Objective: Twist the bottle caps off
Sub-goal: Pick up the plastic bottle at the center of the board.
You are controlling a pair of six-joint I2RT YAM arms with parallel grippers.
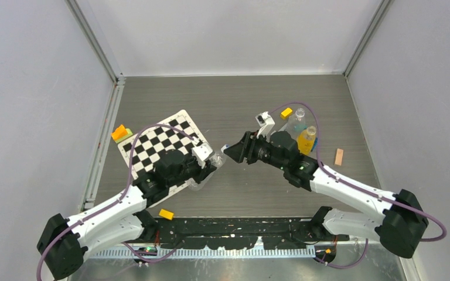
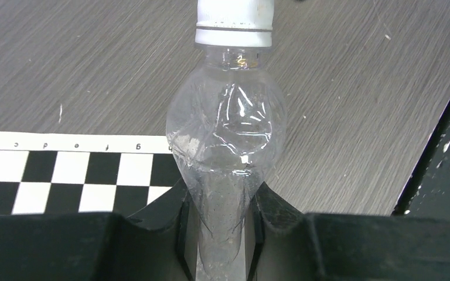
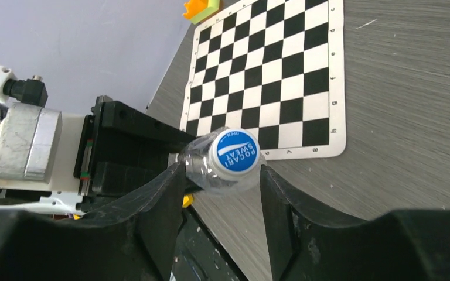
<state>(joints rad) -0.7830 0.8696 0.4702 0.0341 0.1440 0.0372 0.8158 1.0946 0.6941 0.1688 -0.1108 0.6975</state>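
From above, your left gripper (image 1: pixel 208 165) holds a clear bottle (image 1: pixel 215 159) just beside a corner of the checkerboard (image 1: pixel 164 146), near the middle of the table (image 1: pixel 240 93). The bottle's top points at your right gripper (image 1: pixel 229 150), which sits right at it. Behind the right arm stand a yellow-orange bottle (image 1: pixel 307 140) and a second clear bottle (image 1: pixel 296 122), side by side and well apart from the held one.

In the left wrist view, the left fingers (image 2: pixel 181 228) pinch the thin, squashed middle of the clear bottle (image 2: pixel 225 134) — one on each side, pressed in tight. Its white cap (image 2: pixel 234 26) is on, at the far end, by the top edge.

In the right wrist view, the cap (image 3: pixel 233 151) faces you, blue on top with white letters. Your right gripper (image 3: pixel 222 171) is spread — one finger (image 3: pixel 281 205) on each side of the cap. You cannot tell if the fingers touch the cap. The left gripper's black body holds the bottle from behind.
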